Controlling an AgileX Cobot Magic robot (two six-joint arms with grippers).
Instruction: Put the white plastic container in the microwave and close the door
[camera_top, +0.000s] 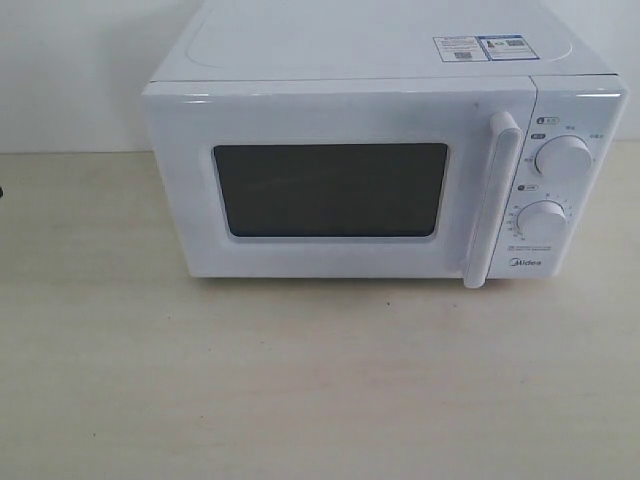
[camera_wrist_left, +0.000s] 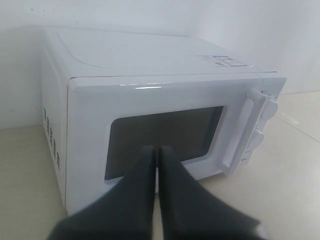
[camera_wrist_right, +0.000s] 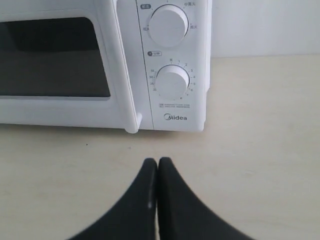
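The white Midea microwave (camera_top: 360, 150) stands at the back of the table. Its door (camera_top: 330, 190), with a dark window and a long vertical bar handle (camera_top: 492, 200), sits flush with the body. The white plastic container shows in no view. My left gripper (camera_wrist_left: 158, 148) is shut and empty, hanging in front of the door (camera_wrist_left: 165, 137) toward its hinge side. My right gripper (camera_wrist_right: 158, 160) is shut and empty above the table, in front of the dial panel (camera_wrist_right: 170, 65). Neither gripper shows in the exterior view.
Two round dials (camera_top: 562, 158) (camera_top: 542, 221) sit on the microwave's right panel, and stickers (camera_top: 480, 47) lie on its top. The light wooden table (camera_top: 300, 380) stretches in front. A white wall (camera_top: 70, 70) stands behind.
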